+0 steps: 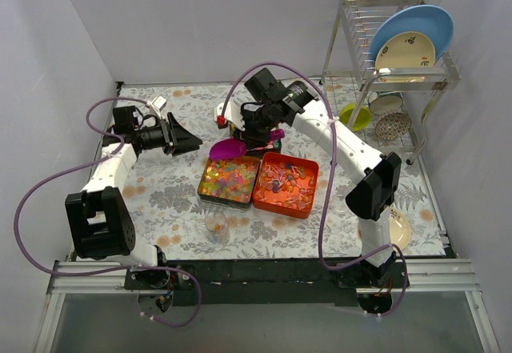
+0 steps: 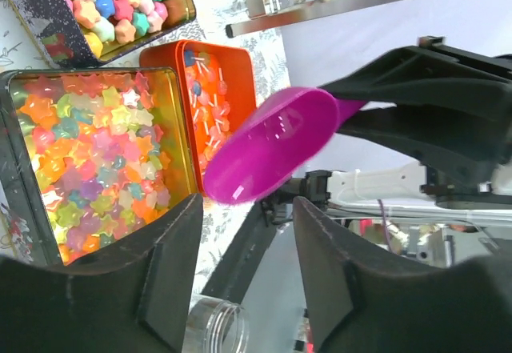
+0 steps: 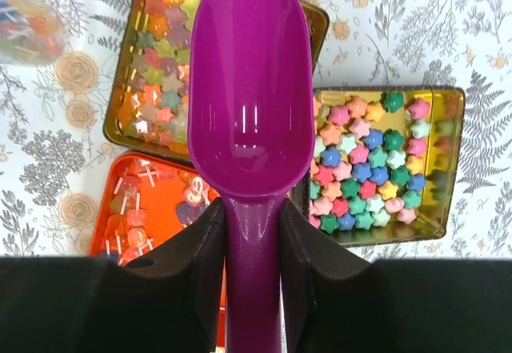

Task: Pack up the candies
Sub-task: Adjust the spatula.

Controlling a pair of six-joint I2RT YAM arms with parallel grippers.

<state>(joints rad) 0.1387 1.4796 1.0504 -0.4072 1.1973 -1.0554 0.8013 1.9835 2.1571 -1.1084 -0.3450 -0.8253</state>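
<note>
The candies fill three tins. Translucent pastel stars (image 1: 230,178) lie in a dark tin, and small lollipops (image 1: 286,183) in an orange tin (image 1: 308,209) beside it. Opaque stars (image 3: 368,161) fill a gold tin behind, mostly hidden under the right arm in the top view. My right gripper (image 3: 252,217) is shut on the handle of the purple scoop (image 3: 250,89). The scoop is empty and hangs over the back edge of the tins (image 1: 228,147). My left gripper (image 2: 248,209) is open with nothing between its fingers, left of the tins (image 1: 182,140).
A small clear jar (image 1: 215,223) stands in front of the dark tin. A dish rack (image 1: 400,65) with plates fills the back right, with a green bowl (image 1: 354,115) under it. A cream plate (image 1: 398,230) lies by the right arm's base. White walls close in both sides.
</note>
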